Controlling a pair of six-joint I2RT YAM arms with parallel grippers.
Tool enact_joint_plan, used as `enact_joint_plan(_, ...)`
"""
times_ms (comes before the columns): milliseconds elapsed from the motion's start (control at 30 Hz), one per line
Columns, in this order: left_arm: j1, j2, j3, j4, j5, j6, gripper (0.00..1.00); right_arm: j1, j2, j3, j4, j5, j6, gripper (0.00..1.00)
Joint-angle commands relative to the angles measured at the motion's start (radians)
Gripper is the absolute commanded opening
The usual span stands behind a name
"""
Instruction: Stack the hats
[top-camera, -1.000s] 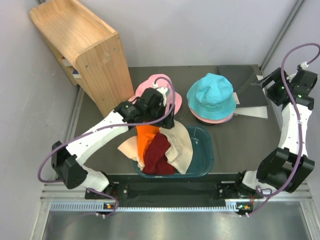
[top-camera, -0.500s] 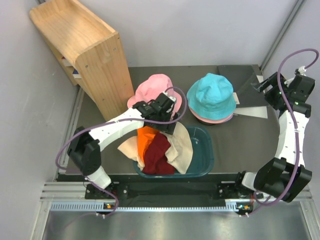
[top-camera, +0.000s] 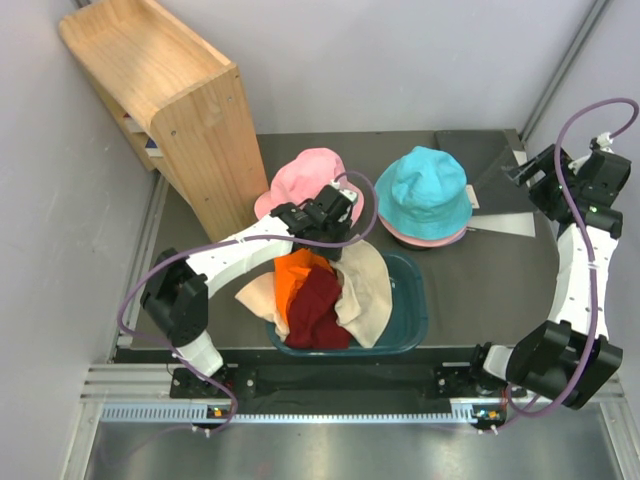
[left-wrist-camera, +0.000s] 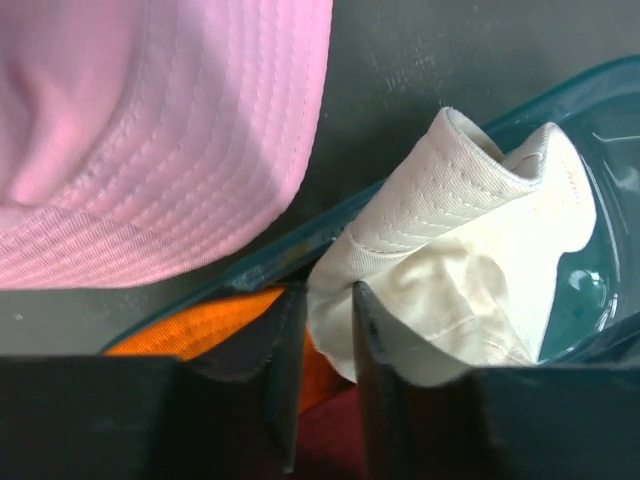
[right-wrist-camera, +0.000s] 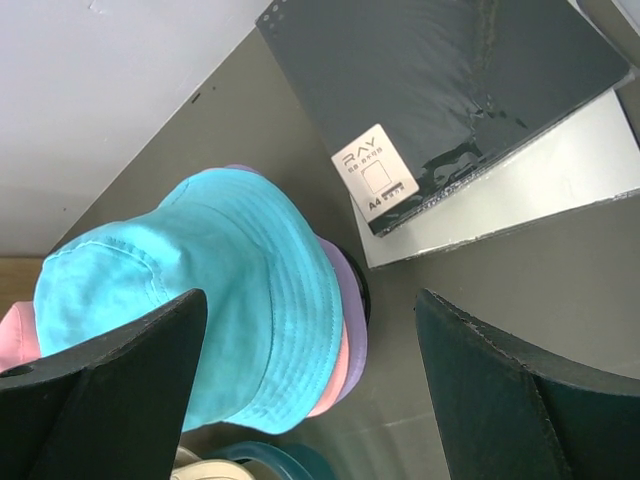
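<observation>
My left gripper (top-camera: 340, 238) (left-wrist-camera: 328, 300) reaches into the dark teal tub (top-camera: 415, 320) (left-wrist-camera: 600, 80), its narrow jaws pinching a folded edge of the beige hat (top-camera: 365, 285) (left-wrist-camera: 470, 240). An orange hat (top-camera: 295, 275) (left-wrist-camera: 200, 330) and a maroon hat (top-camera: 318, 310) (left-wrist-camera: 330, 440) lie crumpled beside it in the tub. A pink hat (top-camera: 300, 175) (left-wrist-camera: 150, 130) sits on the table just behind the tub. To its right a teal hat (top-camera: 425, 190) (right-wrist-camera: 190, 290) tops a stack, over a peach-pink hat (right-wrist-camera: 338, 380) and a lavender hat (right-wrist-camera: 350, 300). My right gripper (top-camera: 525, 178) (right-wrist-camera: 310, 296) hovers open to the right of that stack.
A wooden shelf unit (top-camera: 170, 100) stands at the back left, close to the pink hat. A black folder (top-camera: 490, 165) (right-wrist-camera: 450, 80) on a white sheet (right-wrist-camera: 520, 200) lies at the back right. A pale cloth edge (top-camera: 255, 293) hangs over the tub's left rim.
My left gripper has dropped to the tub's back edge and closed from wide open onto the beige hat's fold. The right arm has barely moved.
</observation>
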Motion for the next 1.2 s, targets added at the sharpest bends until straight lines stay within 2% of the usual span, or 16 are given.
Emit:
enact_joint_plan(0, -0.001, -0.005, 0.001, 0.066, -0.029, 0.004, 0.23, 0.010, 0.001, 0.082, 0.017, 0.016, -0.012, 0.84)
enact_joint_plan(33, 0.001, -0.010, 0.004, 0.065, -0.040, 0.011, 0.14, 0.012, 0.006, 0.096, 0.017, 0.021, -0.016, 0.84)
enact_joint_plan(100, -0.001, -0.013, 0.013, 0.065, -0.059, 0.018, 0.08, 0.012, 0.009, 0.137, 0.020, 0.024, -0.010, 0.84)
enact_joint_plan(133, -0.001, -0.016, 0.018, 0.065, -0.062, 0.026, 0.01, 0.012, 0.017, 0.151, 0.022, 0.022, -0.006, 0.84)
enact_joint_plan(433, -0.001, -0.082, 0.077, 0.048, -0.036, 0.041, 0.00, 0.013, -0.012, 0.266, 0.106, -0.080, 0.044, 0.84)
enact_joint_plan(500, 0.001, -0.121, 0.093, 0.048, -0.011, 0.044, 0.00, 0.022, -0.020, 0.285, 0.159, -0.151, 0.024, 0.84)
enact_joint_plan(600, 0.001, -0.198, 0.076, 0.106, 0.088, 0.072, 0.00, 0.085, -0.029, 0.263, 0.294, -0.299, -0.017, 0.84)
enact_joint_plan(633, 0.001, -0.221, 0.056, 0.128, 0.110, 0.077, 0.00, 0.117, -0.031, 0.236, 0.339, -0.409, -0.005, 0.84)
enact_joint_plan(700, -0.001, -0.279, 0.044, 0.163, 0.151, 0.084, 0.00, 0.166, -0.025, 0.216, 0.426, -0.474, 0.027, 0.83)
enact_joint_plan(833, 0.001, -0.341, 0.070, 0.137, 0.139, 0.081, 0.00, 0.388, -0.034, 0.225, 0.352, -0.424, -0.074, 0.81)
enact_joint_plan(1033, 0.001, -0.405, 0.074, 0.131, 0.093, 0.075, 0.00, 0.567, -0.089, 0.053, 0.480, -0.435, -0.014, 0.78)
enact_joint_plan(1167, 0.001, -0.427, 0.096, 0.134, 0.075, 0.055, 0.00, 0.657, -0.089, -0.005, 0.470, -0.459, -0.058, 0.77)
